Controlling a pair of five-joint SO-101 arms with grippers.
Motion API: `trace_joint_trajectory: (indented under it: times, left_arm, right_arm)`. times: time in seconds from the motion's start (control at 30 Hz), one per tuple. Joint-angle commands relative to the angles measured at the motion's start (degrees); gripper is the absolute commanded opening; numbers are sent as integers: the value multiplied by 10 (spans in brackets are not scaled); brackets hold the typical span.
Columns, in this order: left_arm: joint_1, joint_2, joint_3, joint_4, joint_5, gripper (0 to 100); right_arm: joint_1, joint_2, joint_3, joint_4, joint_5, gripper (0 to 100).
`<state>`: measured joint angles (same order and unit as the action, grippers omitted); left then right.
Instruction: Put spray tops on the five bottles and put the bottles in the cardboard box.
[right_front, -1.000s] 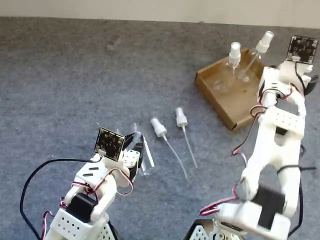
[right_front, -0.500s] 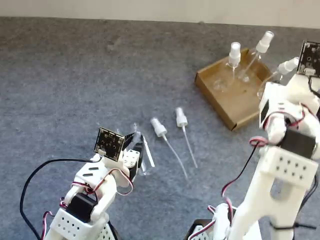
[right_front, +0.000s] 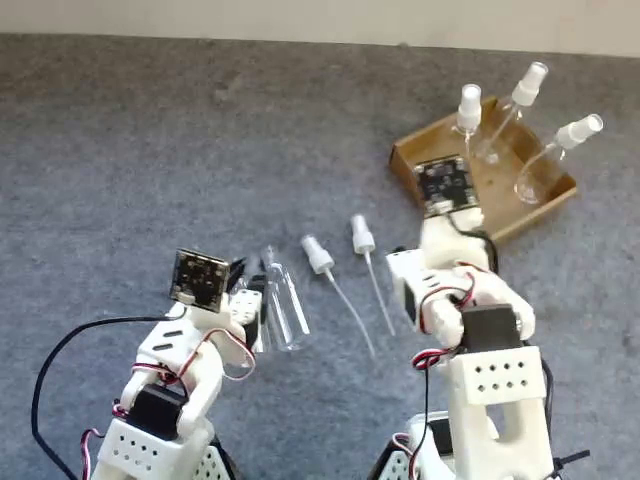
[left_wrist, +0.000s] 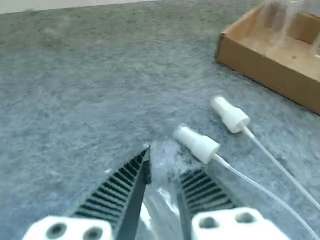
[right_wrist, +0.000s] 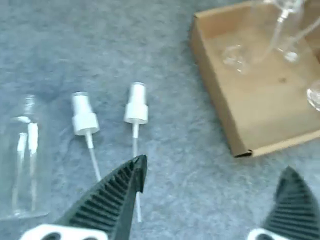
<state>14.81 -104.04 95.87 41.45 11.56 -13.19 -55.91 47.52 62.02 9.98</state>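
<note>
Four bottles show in all. Three capped bottles are in the cardboard box, which sits toward the far right of the grey counter with one corner turned to the arms. They lean toward the box's far and right sides.

The fourth, a bare bottle with no top, lies on its side near the counter's front edge, neck pointing away from the arms.

Two loose spray tops lie side by side just right of it, apart from each other, tubes trailing toward the front edge.

The left hand is at the bare bottle, jaws parted by a narrow gap with the clear plastic showing between them; I cannot tell whether they touch it.

The right hand hangs with jaws spread wide and nothing in them, over the strip of counter between the loose tops and the box's near wall.

A broad stretch of grey counter runs from the bare bottle to the far edge and leftward.
</note>
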Motion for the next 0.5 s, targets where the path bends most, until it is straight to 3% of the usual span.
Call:
trace_joint_trajectory:
  times: [0.0, 0.23, 0.47]
  left_arm:
    - [-51, -3, 12, -28, 2, 5]
    - [-125, -3, 12, -64, 5, 5]
    - [-137, -3, 12, -67, 4, 5]
  right_arm:
    - [-44, -14, -5, 4, 2, 204]
    - [-114, -13, -7, 7, 1, 97]
    - [-136, 41, -71, 33, 1, 5]
